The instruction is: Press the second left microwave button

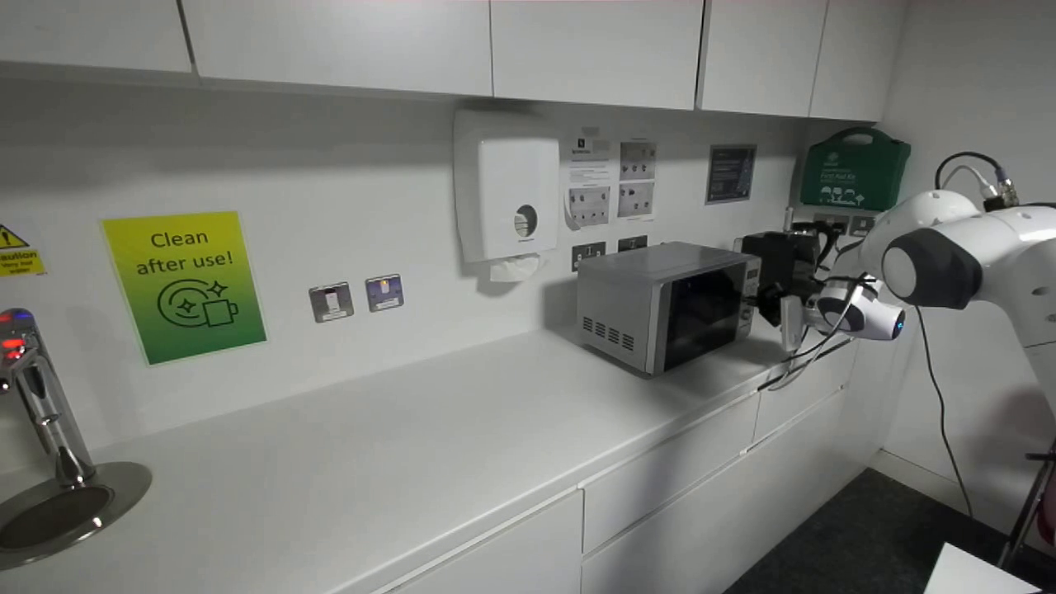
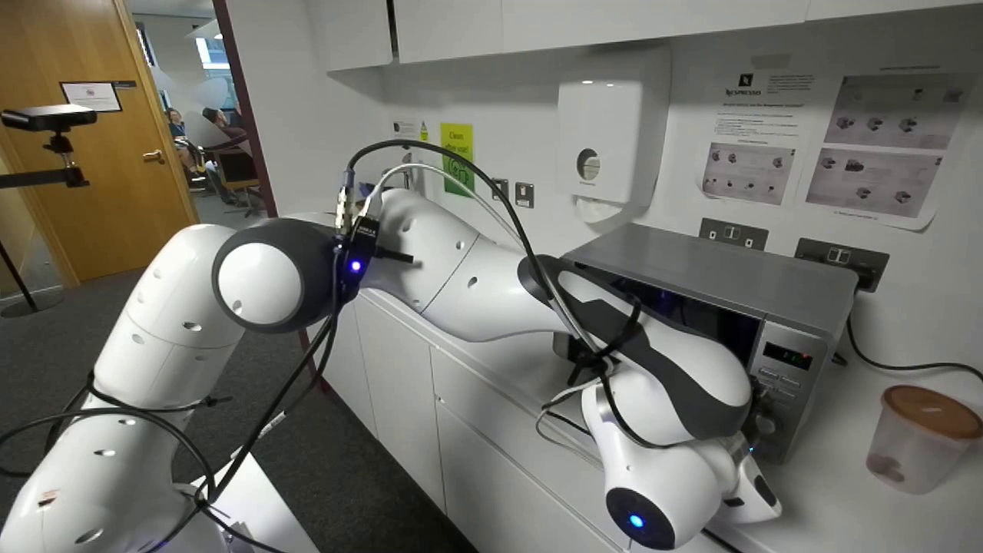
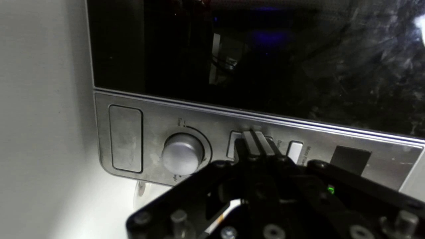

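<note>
gripper (image 3: 254, 143) closed, holding nothing | partly hiding microwave (image 1: 667, 307) buttons (image 3: 233, 146) | knob (image 3: 182, 153) beside them | lidded tub (image 2: 914, 453) nearby

COUNT | microwave (image 1: 670, 307) 1 | turn knob (image 3: 182, 153) 1 | buttons (image 3: 295, 151) partly hidden, total unclear | claw (image 3: 254, 137) 1 | claw fingers (image 3: 251, 143) 2 | robot arm (image 2: 476, 284) 1 | desk (image 1: 396, 462) 1 | lidded tub (image 2: 918, 445) 1 | wall dispenser (image 1: 510, 181) 1 | first aid kit (image 1: 855, 171) 1 | tap (image 1: 48, 404) 1 | green-yellow poster (image 1: 183, 287) 1 | switch plates (image 1: 332, 302) between poster and dispenser 2 | socket plates (image 2: 733, 234) behind microwave 2 | wooden door (image 2: 107, 192) 1
</note>
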Controlling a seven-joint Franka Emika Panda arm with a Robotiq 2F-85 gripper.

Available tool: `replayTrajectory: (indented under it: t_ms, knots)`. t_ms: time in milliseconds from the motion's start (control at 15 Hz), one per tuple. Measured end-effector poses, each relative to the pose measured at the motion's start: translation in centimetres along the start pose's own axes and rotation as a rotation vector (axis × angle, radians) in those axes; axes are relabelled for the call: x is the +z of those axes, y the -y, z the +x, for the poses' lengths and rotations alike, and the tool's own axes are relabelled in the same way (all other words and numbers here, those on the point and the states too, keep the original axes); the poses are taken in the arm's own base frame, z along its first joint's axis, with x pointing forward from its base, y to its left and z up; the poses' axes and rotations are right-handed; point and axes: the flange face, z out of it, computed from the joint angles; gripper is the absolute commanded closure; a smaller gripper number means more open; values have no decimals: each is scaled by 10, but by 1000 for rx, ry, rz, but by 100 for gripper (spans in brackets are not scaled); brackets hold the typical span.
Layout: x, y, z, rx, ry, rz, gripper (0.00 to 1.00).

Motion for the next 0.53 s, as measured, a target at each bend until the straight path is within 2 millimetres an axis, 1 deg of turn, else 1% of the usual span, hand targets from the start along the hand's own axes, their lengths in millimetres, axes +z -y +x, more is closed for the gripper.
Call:
replayTrajectory:
  t_ms: [533]
  knots:
    - [0,-5,1,-26,18,25,100]
